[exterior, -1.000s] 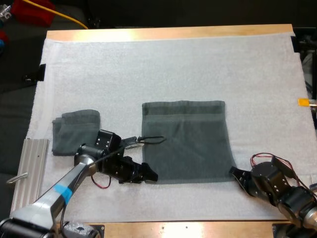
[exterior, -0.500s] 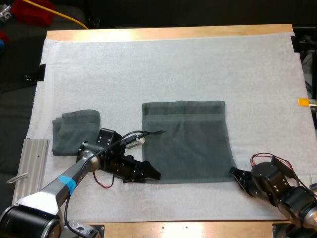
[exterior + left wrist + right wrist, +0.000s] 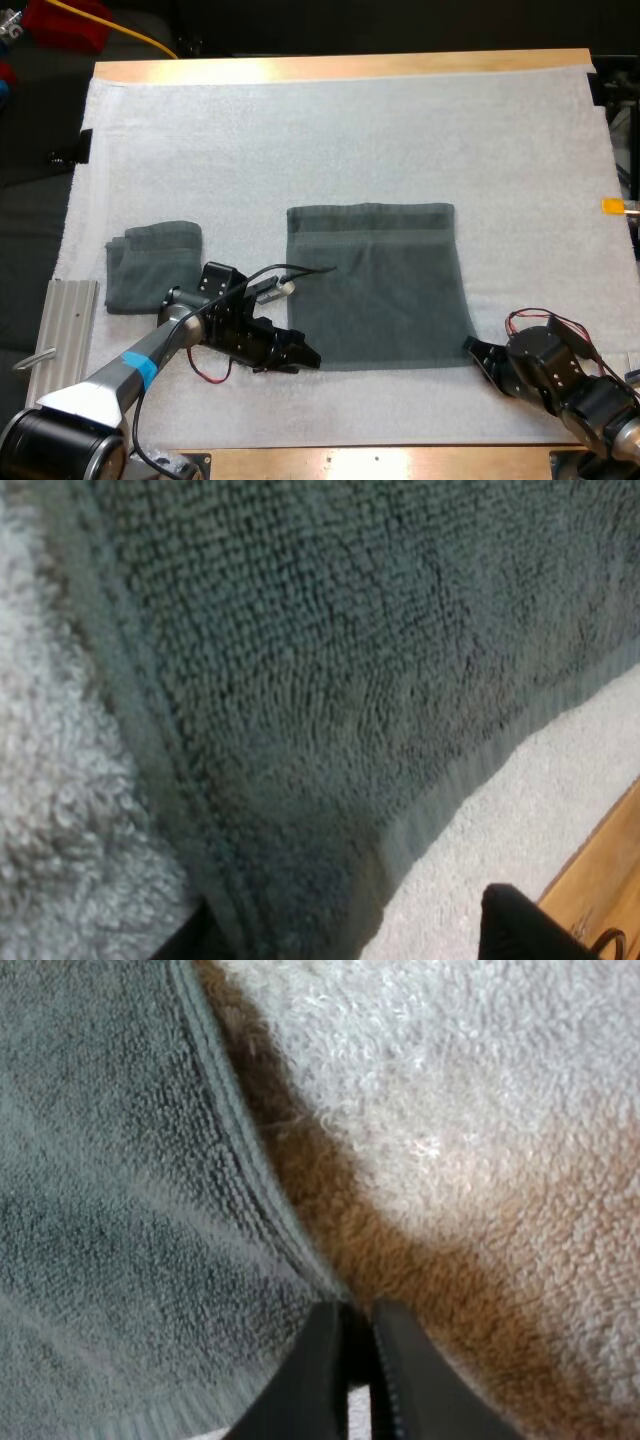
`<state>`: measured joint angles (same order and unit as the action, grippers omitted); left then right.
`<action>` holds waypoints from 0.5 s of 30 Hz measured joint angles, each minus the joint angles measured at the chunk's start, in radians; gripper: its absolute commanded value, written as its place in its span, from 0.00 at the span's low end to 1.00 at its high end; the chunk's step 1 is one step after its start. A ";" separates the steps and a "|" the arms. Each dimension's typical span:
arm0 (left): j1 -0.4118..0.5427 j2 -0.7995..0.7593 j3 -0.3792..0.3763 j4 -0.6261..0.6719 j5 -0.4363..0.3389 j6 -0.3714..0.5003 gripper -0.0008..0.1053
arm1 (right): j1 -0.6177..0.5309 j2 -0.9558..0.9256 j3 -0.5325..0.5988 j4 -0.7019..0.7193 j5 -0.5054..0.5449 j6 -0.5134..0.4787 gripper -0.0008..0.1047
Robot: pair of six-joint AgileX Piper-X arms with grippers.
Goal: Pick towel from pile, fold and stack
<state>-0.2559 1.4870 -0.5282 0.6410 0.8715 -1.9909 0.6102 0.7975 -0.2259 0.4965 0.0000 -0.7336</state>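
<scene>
Right wrist view: right gripper (image 3: 350, 1360) pinches the towel (image 3: 100, 1160) corner — left gripper (image 3: 350, 935) stands spread.

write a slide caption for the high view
Left gripper and right gripper at the near corners of the flat towel; folded towel beside it.

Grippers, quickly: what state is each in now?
Left gripper: open, astride a corner of the flat dark grey-green towel.
Right gripper: shut on that towel's other near corner.

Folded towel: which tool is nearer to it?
Left. The left tool is at the spread towel's near left corner, beside the folded towel; the right tool is at the spread towel's near right corner.
</scene>
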 measured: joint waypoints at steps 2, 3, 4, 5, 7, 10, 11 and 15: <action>0.000 0.000 0.000 0.000 -0.002 0.000 0.47 | 0.000 0.000 0.000 0.000 0.000 0.000 0.01; 0.000 0.000 0.000 0.000 -0.006 0.000 0.47 | 0.000 0.000 0.000 0.000 0.000 0.000 0.01; 0.000 0.000 0.000 0.000 -0.014 0.000 0.46 | 0.000 0.000 0.000 0.000 0.000 0.000 0.01; 0.000 0.000 0.000 0.000 -0.018 0.000 0.44 | 0.000 0.000 0.000 0.000 0.000 0.000 0.01; 0.000 0.000 0.000 0.000 -0.035 0.000 0.38 | 0.000 0.000 0.000 0.000 0.000 0.000 0.01; 0.000 0.000 0.000 0.010 -0.076 0.000 0.30 | 0.000 0.000 0.000 0.000 0.000 0.000 0.01; 0.000 0.000 0.000 0.010 -0.083 0.000 0.30 | 0.000 0.000 0.000 0.000 0.000 0.000 0.01; 0.000 0.000 0.000 0.010 -0.095 0.000 0.30 | 0.000 0.000 0.000 0.000 0.000 0.000 0.01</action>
<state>-0.2559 1.4870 -0.5282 0.6509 0.7768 -1.9909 0.6102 0.7975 -0.2259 0.4965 0.0000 -0.7336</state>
